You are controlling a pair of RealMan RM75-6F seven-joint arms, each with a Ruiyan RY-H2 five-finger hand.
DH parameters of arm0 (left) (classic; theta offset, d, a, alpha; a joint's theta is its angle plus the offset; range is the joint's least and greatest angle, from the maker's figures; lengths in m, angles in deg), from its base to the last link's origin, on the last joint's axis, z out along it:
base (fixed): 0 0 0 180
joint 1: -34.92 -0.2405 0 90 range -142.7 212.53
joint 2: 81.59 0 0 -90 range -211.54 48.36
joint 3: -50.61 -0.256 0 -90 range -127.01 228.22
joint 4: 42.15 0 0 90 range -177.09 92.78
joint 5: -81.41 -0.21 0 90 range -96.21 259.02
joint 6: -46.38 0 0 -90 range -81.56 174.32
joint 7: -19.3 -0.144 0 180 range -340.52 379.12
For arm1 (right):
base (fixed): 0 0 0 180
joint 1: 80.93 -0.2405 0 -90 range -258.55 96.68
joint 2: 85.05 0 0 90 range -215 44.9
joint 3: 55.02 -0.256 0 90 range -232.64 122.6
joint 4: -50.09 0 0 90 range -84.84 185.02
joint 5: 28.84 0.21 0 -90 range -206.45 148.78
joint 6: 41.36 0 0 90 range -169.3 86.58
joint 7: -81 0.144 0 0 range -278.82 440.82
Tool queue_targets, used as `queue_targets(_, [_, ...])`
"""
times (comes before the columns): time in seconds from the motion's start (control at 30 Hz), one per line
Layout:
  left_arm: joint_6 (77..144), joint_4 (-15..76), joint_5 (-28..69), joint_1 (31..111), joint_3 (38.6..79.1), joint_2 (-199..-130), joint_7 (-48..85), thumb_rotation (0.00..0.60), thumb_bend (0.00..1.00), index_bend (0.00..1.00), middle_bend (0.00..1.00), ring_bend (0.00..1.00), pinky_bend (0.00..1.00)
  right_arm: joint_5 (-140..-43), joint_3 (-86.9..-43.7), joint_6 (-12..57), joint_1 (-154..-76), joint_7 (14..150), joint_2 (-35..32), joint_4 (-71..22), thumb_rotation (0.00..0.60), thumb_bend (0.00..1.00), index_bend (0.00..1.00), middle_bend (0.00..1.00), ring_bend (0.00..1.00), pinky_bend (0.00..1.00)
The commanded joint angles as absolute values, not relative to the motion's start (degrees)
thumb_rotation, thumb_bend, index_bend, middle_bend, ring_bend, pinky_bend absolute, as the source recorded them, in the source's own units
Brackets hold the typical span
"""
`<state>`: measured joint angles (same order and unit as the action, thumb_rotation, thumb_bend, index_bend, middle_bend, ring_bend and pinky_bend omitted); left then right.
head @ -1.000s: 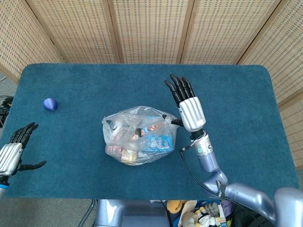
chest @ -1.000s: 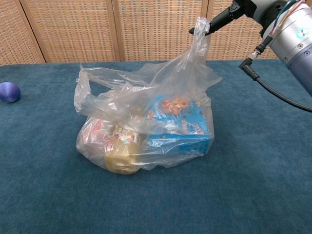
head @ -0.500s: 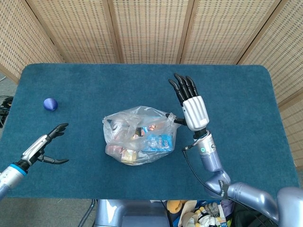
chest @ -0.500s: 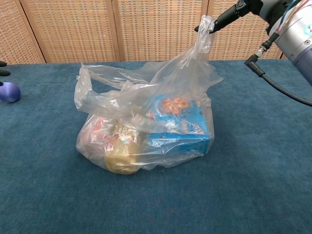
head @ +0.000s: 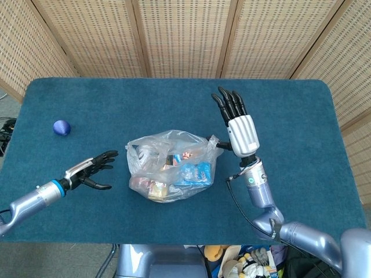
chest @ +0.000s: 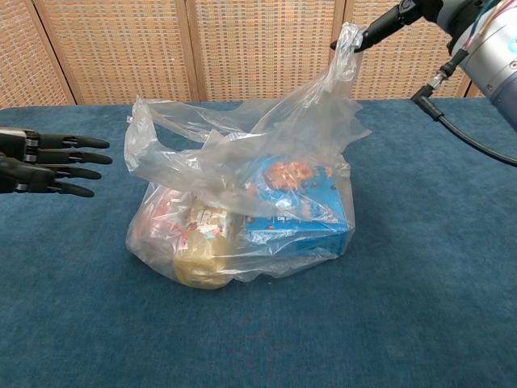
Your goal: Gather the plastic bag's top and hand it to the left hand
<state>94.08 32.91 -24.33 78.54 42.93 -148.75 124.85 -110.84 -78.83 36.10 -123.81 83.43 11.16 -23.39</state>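
Note:
A clear plastic bag (head: 171, 165) (chest: 242, 194) full of snack packs sits mid-table, with a blue box (chest: 300, 212) showing through it. My right hand (head: 239, 126) stands just right of the bag, fingers stretched straight out. Its thumb (chest: 386, 19) holds the bag's right top corner (chest: 349, 39) up in the air. The far side of the bag's mouth (chest: 153, 129) sags loose. My left hand (head: 93, 168) (chest: 42, 164) hovers left of the bag, holding nothing, fingers spread and pointing at the bag. A gap separates it from the plastic.
A small blue ball (head: 62, 127) lies at the far left of the blue table (head: 290, 110); the chest view does not show it. Wicker screens (head: 185, 35) stand behind the table's back edge.
My left hand has travelled from the table's left front edge in toward the bag and now points at it. My right hand has drifted slightly right and back, pulling the bag's corner along.

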Motion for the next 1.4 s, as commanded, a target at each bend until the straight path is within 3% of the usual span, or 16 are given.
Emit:
queue_targets(0.03, [94.7, 31.6, -25.0, 80.7, 41.9, -151.0, 128.2, 0.600, 0.15, 0.00, 0.00, 0.00, 0.07, -110.8, -78.8, 36.1, -123.9, 83.6, 11.1, -23.3, 0.600, 0.00, 0.00, 0.00, 0.00, 0.00])
queue_targets(0.7, [103.4, 34.1, -24.5, 86.8, 41.0, -152.6, 132.3, 0.600, 0.15, 0.00, 0.00, 0.00, 0.07, -110.2, -77.9, 36.3, -124.2, 85.5, 10.1, -22.5, 0.600, 0.00, 0.00, 0.00, 0.00, 0.00])
queue_targets(1.4, [106.2, 33.3, -16.7, 89.3, 46.7, -160.7, 133.4, 0.600, 0.18, 0.06, 0.00, 0.06, 0.10, -112.0, -76.4, 37.1, -124.4, 86.1, 8.4, -24.5, 0.600, 0.00, 0.00, 0.00, 0.00, 0.00])
